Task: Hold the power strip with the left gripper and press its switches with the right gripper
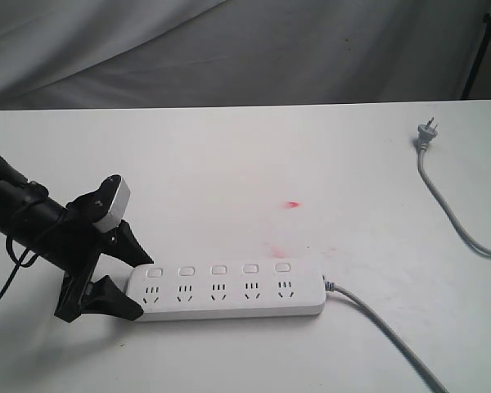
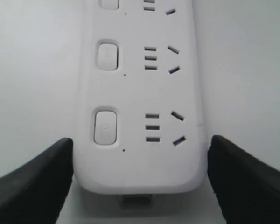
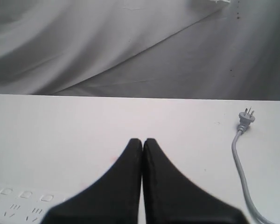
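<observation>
On the white desk (image 1: 229,164), near its front edge: the power strip (image 1: 307,304). Lies flat, sockets (image 1: 218,290) up, lengthwise across the exterior view, with the five switches (image 1: 218,268) in a row along the far side, one by each socket. At its left end, the left hand (image 1: 144,285): spread wide, one black finger against each long side, clamped on the rounded end. From the right end, a grey cable (image 1: 376,321), trailing off toward the front right. Seen only from its own wrist, the right hand (image 3: 143,142): fingers pressed together, poised above the desk, apart from the strip. Far right, well away, a grey plug (image 1: 426,131) on its own lead. Between plug and strip, a small red smudge (image 1: 292,204). Behind the desk, grey cloth (image 1: 229,49).
</observation>
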Controlling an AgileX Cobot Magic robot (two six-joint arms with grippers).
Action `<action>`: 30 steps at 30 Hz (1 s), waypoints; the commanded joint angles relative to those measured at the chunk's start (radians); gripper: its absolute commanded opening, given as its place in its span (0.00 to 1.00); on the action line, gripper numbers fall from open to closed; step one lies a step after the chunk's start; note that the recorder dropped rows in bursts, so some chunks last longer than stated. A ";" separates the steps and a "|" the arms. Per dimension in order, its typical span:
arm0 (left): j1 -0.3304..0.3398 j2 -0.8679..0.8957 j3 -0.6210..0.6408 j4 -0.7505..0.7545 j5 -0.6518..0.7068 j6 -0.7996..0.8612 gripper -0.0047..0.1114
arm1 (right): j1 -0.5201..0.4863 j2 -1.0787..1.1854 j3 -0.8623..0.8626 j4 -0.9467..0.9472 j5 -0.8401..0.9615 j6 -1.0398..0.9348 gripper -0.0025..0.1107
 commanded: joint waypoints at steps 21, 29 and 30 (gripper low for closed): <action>-0.006 0.003 -0.001 0.020 0.004 0.005 0.47 | -0.099 -0.241 0.144 -0.014 0.126 0.001 0.02; -0.006 0.003 -0.001 0.020 0.004 0.005 0.47 | -0.099 -0.241 0.144 -0.019 0.211 0.003 0.02; -0.006 0.003 -0.001 0.020 0.004 0.005 0.47 | -0.099 -0.241 0.144 -0.019 0.211 0.003 0.02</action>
